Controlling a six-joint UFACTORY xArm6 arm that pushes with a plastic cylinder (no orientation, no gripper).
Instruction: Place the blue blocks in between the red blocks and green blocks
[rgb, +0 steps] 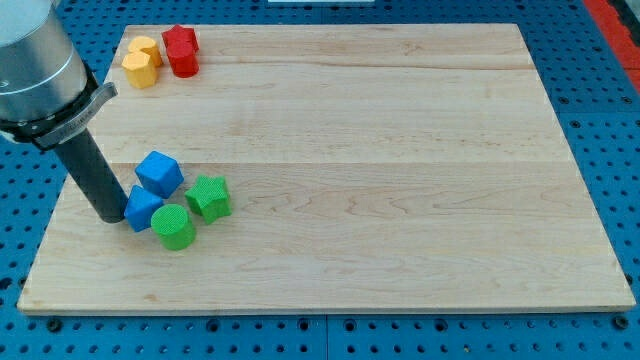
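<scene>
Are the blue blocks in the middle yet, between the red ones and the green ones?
Not yet. Done: nothing much, though both blue blocks sit together. In hand: my tip is against the left side of the lower blue block, which touches the green cylinder beside the green star-shaped block. Left: sliding both blues up the board towards the red blocks by the yellow blocks at the view's top left.

**Two clusters at the board's left**

On the board (380, 150), I had my tip (111, 214) against the lower blue block (143, 209), on its left in the view. The blue cube (159, 172) sat just above that block, the green cylinder (174, 227) just below-right, and the green block (209, 197) to the right. Well apart, in the top-left corner, the red blocks (181, 50) sat right of the yellow blocks (142, 62).
</scene>
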